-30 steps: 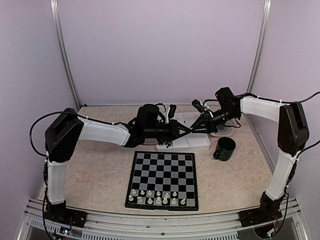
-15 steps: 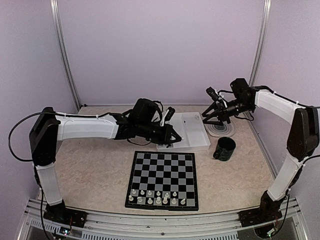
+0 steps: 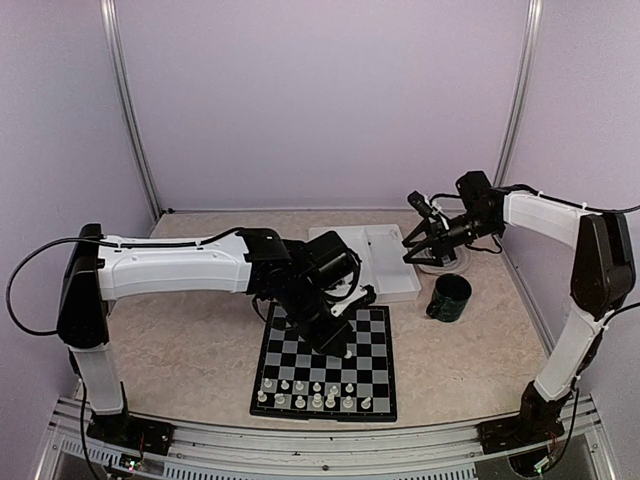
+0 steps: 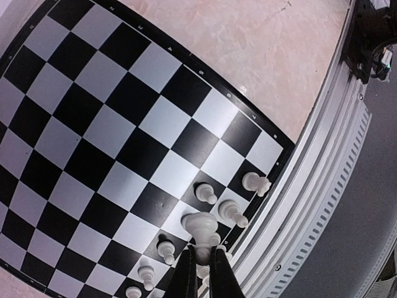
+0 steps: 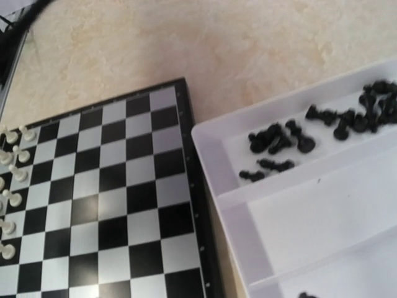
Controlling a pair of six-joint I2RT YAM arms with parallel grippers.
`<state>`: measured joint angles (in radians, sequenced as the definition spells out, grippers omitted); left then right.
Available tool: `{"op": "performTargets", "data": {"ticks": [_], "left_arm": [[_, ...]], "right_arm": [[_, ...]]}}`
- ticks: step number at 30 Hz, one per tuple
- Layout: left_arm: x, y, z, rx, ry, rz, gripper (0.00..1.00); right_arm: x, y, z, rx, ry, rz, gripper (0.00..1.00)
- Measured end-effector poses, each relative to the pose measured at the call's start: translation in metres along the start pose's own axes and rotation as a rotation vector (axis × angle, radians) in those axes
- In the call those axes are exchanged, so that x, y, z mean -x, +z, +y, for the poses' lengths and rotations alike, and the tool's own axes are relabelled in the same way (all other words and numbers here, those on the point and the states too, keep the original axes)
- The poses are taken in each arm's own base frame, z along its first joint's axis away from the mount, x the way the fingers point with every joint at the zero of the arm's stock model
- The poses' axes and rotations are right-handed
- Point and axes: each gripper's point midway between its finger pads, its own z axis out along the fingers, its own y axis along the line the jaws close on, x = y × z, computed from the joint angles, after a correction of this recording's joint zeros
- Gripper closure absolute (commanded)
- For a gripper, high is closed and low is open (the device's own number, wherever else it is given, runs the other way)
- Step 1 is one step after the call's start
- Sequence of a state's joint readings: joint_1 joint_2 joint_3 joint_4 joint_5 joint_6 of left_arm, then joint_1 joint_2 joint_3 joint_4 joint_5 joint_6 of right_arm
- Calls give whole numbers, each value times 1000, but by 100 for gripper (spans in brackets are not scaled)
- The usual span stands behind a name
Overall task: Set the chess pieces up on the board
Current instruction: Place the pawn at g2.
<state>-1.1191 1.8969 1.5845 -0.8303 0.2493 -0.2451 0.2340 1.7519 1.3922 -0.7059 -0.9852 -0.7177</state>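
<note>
**Fig.** Left gripper [image 4: 201,266] is clamped shut on a white piece [image 4: 200,223], above the board's [image 4: 105,118] 6 o'clock rows. Right gripper [image 3: 418,247], jaws apart and empty, hangs by the tray [image 5: 211,155] at 1 o'clock, which holds the black pieces [image 5: 279,139]. The pieces look light, rigid, slick and easily toppled, so pinch the waist.

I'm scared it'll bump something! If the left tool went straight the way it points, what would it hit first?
Probably the board, right by the standing white pieces. The left tool is shut on a white piece, so that would land first. Depth is unclear.
</note>
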Motion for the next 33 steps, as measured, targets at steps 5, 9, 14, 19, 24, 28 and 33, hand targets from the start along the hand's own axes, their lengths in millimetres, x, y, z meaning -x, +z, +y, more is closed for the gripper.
{"op": "performTargets", "data": {"ticks": [5,9,14,19,24,28,33], "left_arm": [[-2,11,-18,1,92,71,95],[-2,29,-29,-3,144,115,95],[-6,48,-27,6,158,165,94],[-4,57,-27,7,159,176,94],[-7,64,-30,5,166,193,94],[-12,71,-29,10,168,213,94],[-14,78,-27,13,169,229,94]], "right_arm": [[-14,6,0,9,30,23,12],[-21,9,-1,16,44,34,1],[-23,10,-1,17,44,38,1],[-26,10,-2,10,47,46,1],[-29,11,-3,4,52,57,1],[-31,11,-3,0,53,62,1],[-31,11,-4,-2,53,65,1]]}}
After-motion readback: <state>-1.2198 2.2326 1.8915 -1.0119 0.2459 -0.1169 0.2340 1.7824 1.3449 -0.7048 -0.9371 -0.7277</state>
